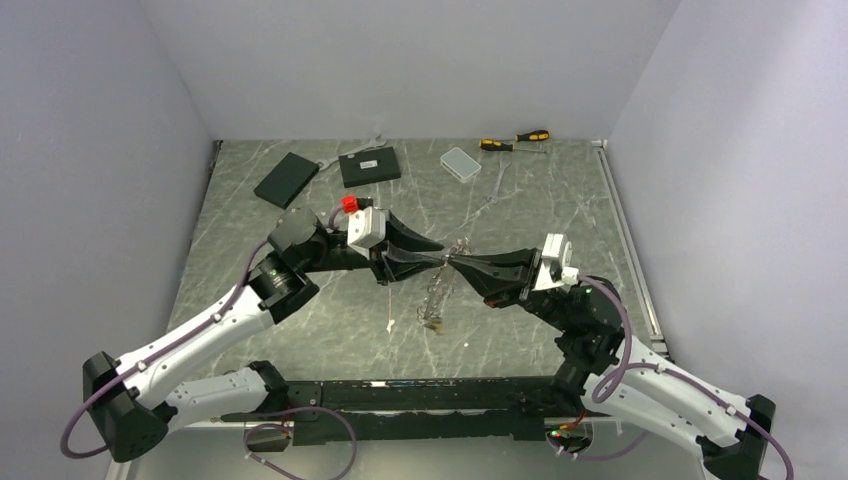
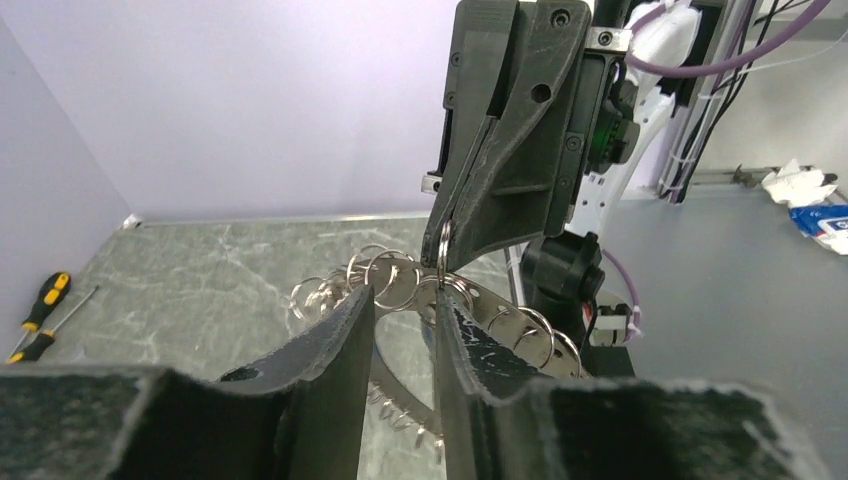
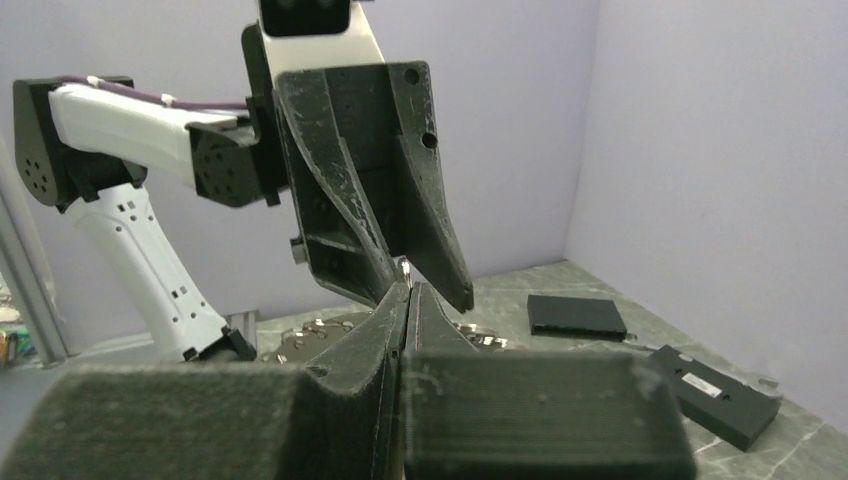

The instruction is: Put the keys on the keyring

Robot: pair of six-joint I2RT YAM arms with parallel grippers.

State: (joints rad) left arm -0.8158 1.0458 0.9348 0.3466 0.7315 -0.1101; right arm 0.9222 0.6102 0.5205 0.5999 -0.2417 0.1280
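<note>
The keyring (image 1: 437, 290) is a thin toothed metal loop carrying small split rings. It hangs limp from where both grippers meet above the table's middle. My right gripper (image 1: 457, 264) is shut on one small ring of the keyring (image 2: 443, 245). Its closed tips show in the right wrist view (image 3: 408, 288). My left gripper (image 2: 405, 295) is open with a narrow gap. Its fingers are short of the keyring band (image 2: 520, 335), and one fingertip (image 2: 445, 305) is against the held ring. A small yellow-orange tag (image 1: 433, 325) lies at the loop's lower end. No blue-tagged key shows.
Two flat black boxes (image 1: 286, 178) (image 1: 369, 167), a clear plastic box (image 1: 460, 162) and yellow-handled screwdrivers (image 1: 515, 140) lie along the back of the table. A tiny pale object (image 1: 390, 325) lies left of the hanging loop. Walls enclose three sides.
</note>
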